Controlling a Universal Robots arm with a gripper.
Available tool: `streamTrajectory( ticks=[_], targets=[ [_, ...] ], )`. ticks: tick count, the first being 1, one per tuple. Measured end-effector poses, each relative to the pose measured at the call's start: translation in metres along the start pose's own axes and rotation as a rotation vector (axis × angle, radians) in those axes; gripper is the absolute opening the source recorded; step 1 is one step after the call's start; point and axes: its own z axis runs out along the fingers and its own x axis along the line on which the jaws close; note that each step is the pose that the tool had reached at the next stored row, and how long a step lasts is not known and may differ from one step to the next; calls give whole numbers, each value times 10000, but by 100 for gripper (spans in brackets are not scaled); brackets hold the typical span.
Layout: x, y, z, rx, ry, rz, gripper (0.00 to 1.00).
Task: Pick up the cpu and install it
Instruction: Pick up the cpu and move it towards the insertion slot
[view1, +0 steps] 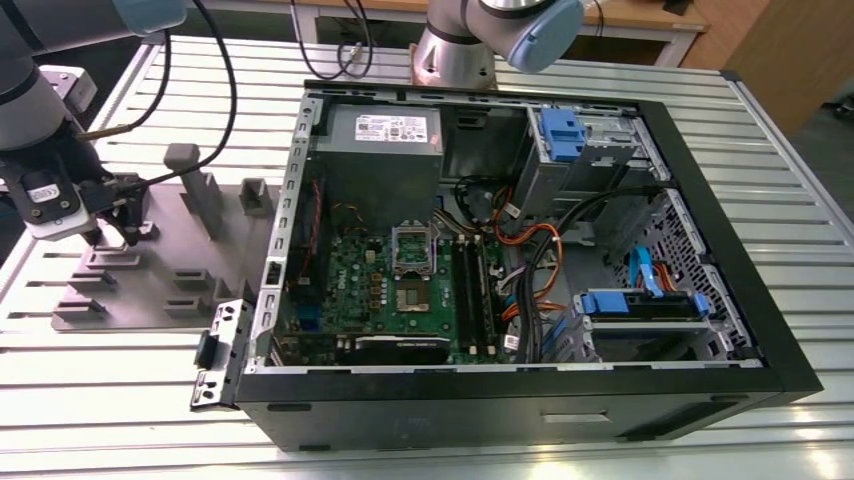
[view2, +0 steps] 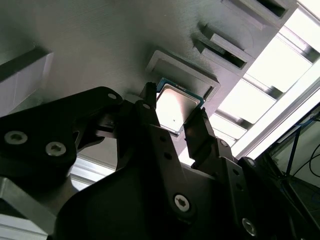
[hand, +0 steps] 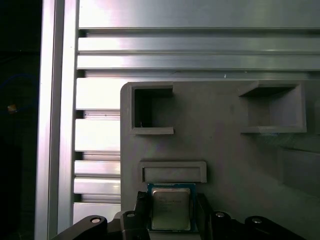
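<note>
Right, the small flat square cpu with its silver-grey metal lid (hand: 171, 210) sits squarely between my fingers (hand: 142, 205), one pressed to each opposite edge. So my black claw (view1: 118, 238) is closed on it, an edge grip that keeps the lid and underside free of contact. Whether it's lifted or resting on the surface beneath my claw, I can't tell. Under me is the grey plastic fixture plate with raised blocks (hand: 225, 160), and just beyond my fingertips is a low rectangular grey ledge (hand: 172, 171), likely the stop that squares the chip for pickup. Well apart from my claw lies the open black computer case (view1: 507, 415), its silver-framed socket (view1: 414, 243) on the green motherboard (view1: 354, 290) facing up, reachable from above.
</note>
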Motion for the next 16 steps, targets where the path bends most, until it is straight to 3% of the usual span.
streamTrajectory(
  ticks=[16],
  targets=[
    [2, 3, -55, 0, 0, 0, 47]
  ],
)
